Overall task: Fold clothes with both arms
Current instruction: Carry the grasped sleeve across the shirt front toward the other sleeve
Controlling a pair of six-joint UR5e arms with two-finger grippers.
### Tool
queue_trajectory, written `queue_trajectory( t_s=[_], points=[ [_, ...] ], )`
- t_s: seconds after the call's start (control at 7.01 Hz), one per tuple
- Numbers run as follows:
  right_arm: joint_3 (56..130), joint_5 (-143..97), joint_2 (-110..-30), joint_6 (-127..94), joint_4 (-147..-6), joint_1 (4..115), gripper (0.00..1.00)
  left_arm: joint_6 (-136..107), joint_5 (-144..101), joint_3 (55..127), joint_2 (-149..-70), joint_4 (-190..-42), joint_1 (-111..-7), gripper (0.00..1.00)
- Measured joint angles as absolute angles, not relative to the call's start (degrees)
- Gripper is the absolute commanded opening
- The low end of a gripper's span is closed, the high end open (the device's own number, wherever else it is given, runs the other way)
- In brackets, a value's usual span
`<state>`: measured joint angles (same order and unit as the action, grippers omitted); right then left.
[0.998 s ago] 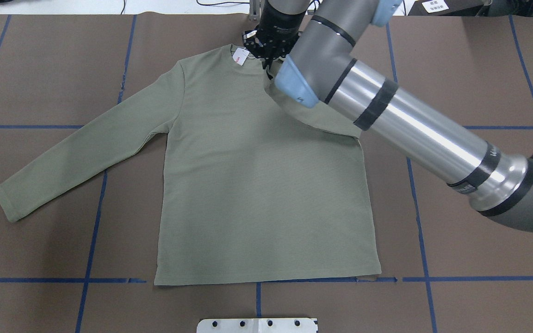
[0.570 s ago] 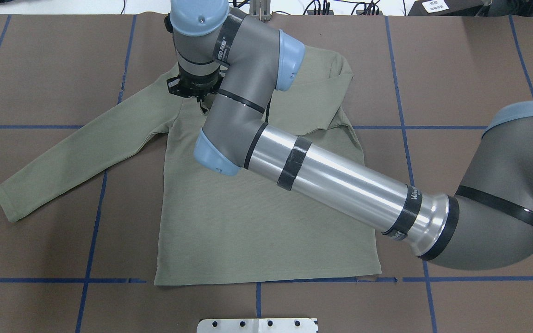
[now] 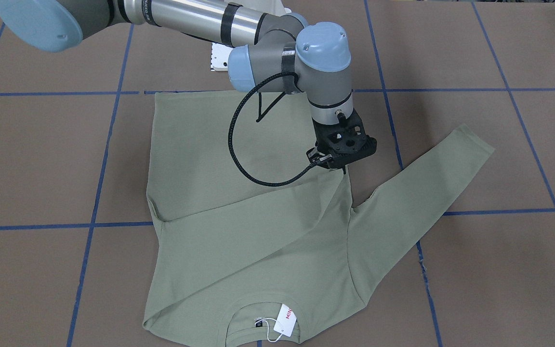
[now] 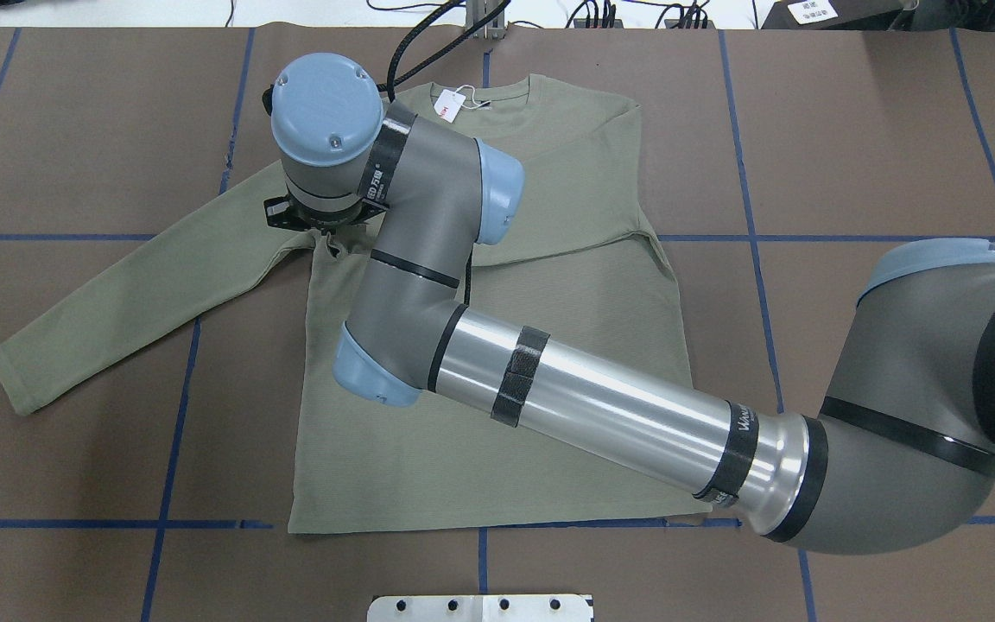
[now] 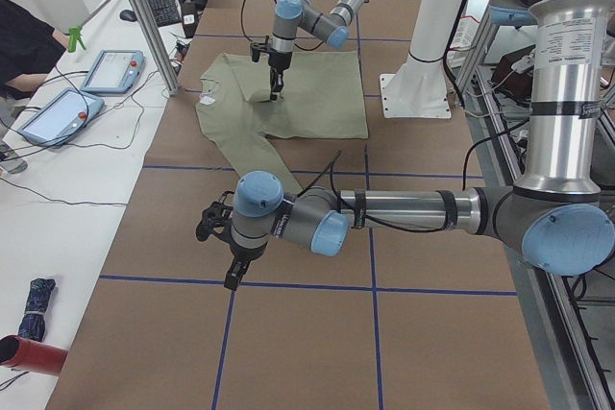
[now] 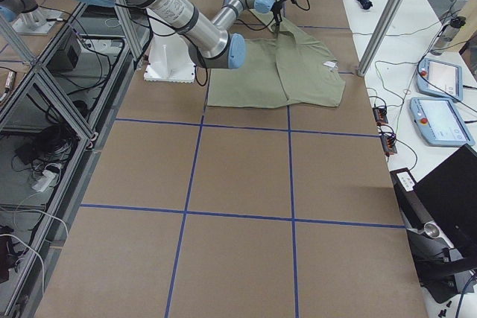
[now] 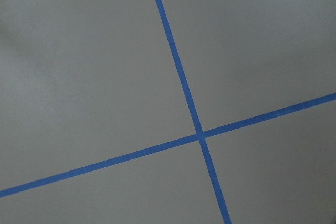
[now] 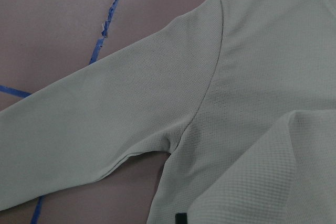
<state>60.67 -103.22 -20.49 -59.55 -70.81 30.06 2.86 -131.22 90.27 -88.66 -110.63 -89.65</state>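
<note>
The sage-green long-sleeved shirt (image 4: 497, 415) lies flat on the brown table, its neck and white hang tag (image 4: 448, 105) at the far side. One sleeve (image 4: 135, 294) stretches out to the overhead view's left. The other sleeve (image 3: 239, 212) is folded across the chest. My right gripper (image 4: 329, 240) (image 3: 337, 166) is shut on that sleeve's end, just above the opposite armpit. My left gripper (image 5: 231, 276) shows only in the exterior left view, over bare table away from the shirt; whether it is open or shut I cannot tell.
Blue tape lines (image 4: 171, 432) cross the brown table cover. The white pedestal base plate (image 4: 480, 607) sits at the near edge. In the exterior left view, teach pendants (image 5: 110, 69) and a person's dark sleeve (image 5: 24, 45) are beside the table, with a metal post (image 5: 144, 16).
My right arm has swung left and nearer with the sleeve, from beside the collar to the far armpit. The sleeve now lies across the chest.
</note>
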Motion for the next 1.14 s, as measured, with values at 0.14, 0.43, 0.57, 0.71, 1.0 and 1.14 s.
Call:
queue_trajectory(
  t_s=[0.14, 0.43, 0.57, 0.71, 1.0, 1.14],
  points=[
    [60.18, -102.93, -20.96, -59.61, -70.2, 29.9, 0.0, 2.88, -131.22, 90.22, -88.63, -110.6, -89.65, 1.0],
    [59.08, -101.48, -21.17, -59.72, -68.46, 28.88, 0.99, 2.9, -131.22, 90.15, -88.6, -110.57, -89.65, 1.0],
    [58.73, -100.63, -20.73, -59.73, -68.2, 28.0, 1.0, 2.9, -131.22, 90.09, -88.6, -110.58, -89.65, 1.0],
    [58.53, -99.81, -19.87, -59.72, -68.14, 27.04, 1.0, 2.9, -131.22, 90.09, -88.59, -110.62, -89.65, 1.0],
    [58.39, -99.22, -18.6, -60.28, -68.13, 25.96, 1.0, 2.88, -131.22, 90.14, -88.54, -110.59, -89.65, 1.0],
    [58.27, -99.17, -18.44, -61.27, -68.26, 25.79, 1.0, 2.43, -131.22, 90.14, -88.52, -110.6, -89.63, 1.0]
  ],
)
